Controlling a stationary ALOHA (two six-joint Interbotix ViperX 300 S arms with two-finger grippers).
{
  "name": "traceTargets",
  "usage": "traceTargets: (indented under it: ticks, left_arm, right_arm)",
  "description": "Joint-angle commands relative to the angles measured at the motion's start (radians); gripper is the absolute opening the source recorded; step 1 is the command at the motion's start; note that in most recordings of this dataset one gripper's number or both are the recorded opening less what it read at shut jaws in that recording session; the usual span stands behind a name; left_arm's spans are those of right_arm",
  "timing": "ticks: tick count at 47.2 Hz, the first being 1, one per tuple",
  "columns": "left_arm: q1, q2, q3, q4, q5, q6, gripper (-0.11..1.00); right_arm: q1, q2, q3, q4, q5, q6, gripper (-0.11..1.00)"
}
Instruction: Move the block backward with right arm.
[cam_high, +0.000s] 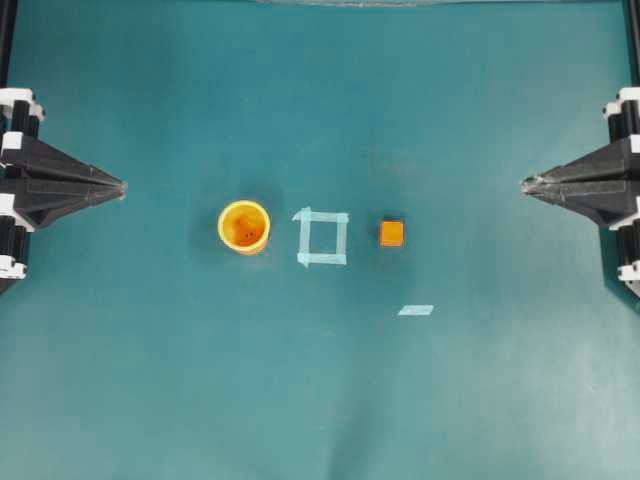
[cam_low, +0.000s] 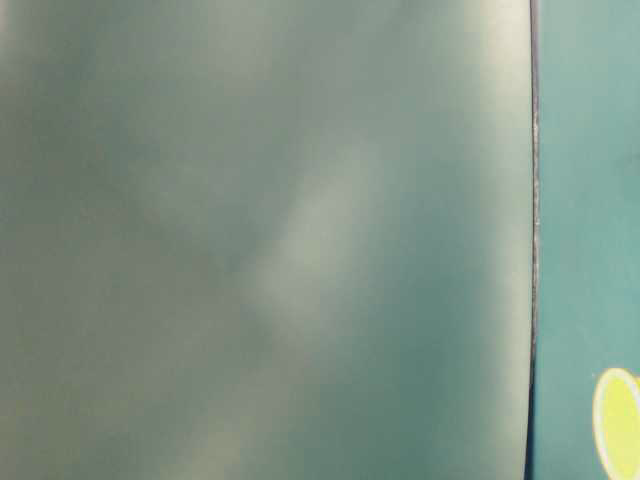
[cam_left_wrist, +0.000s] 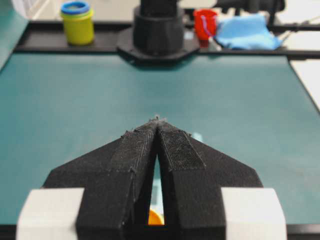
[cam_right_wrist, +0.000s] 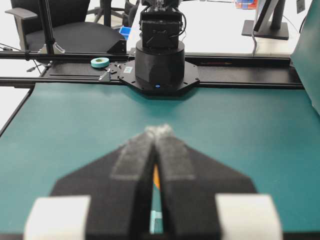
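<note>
The block (cam_high: 391, 233), a small orange cube, rests on the teal table just right of a pale blue tape square (cam_high: 322, 237). My right gripper (cam_high: 526, 184) is shut with nothing in it at the right edge, well right of the block and a little behind it. In the right wrist view the gripper (cam_right_wrist: 158, 131) has its tips together, and a sliver of the cup (cam_right_wrist: 156, 177) shows through the slit between the fingers. My left gripper (cam_high: 122, 187) is shut and empty at the left edge, its tips (cam_left_wrist: 158, 120) touching.
A yellow-orange cup (cam_high: 244, 226) stands upright left of the tape square. A short strip of pale tape (cam_high: 415, 310) lies in front of the block. The table-level view is mostly a blur, with the cup's rim (cam_low: 616, 423) at its lower right.
</note>
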Motion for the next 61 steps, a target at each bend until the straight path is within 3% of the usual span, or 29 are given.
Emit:
traceTargets:
  ticks: [1, 15, 38, 52, 61]
  left_arm:
    - [-0.003, 0.005, -0.031, 0.014, 0.008, 0.011, 0.0]
    - [-0.003, 0.005, -0.038, 0.014, 0.014, 0.006, 0.0]
    - [-0.003, 0.003, -0.038, 0.014, 0.015, -0.006, 0.0]
    - [-0.003, 0.002, -0.041, 0.014, 0.015, -0.008, 0.0]
    - [-0.003, 0.003, -0.041, 0.014, 0.015, -0.008, 0.0]
  right_arm:
    - [-0.002, 0.006, -0.017, 0.002, -0.005, 0.009, 0.0]
    - [-0.003, 0.051, -0.098, 0.002, 0.219, 0.011, 0.0]
    - [-0.008, 0.193, -0.173, 0.002, 0.232, 0.012, 0.02]
    - [-0.029, 0.31, -0.224, 0.003, 0.235, 0.012, 0.42]
    - [-0.051, 0.414, -0.256, 0.005, 0.25, 0.012, 0.54]
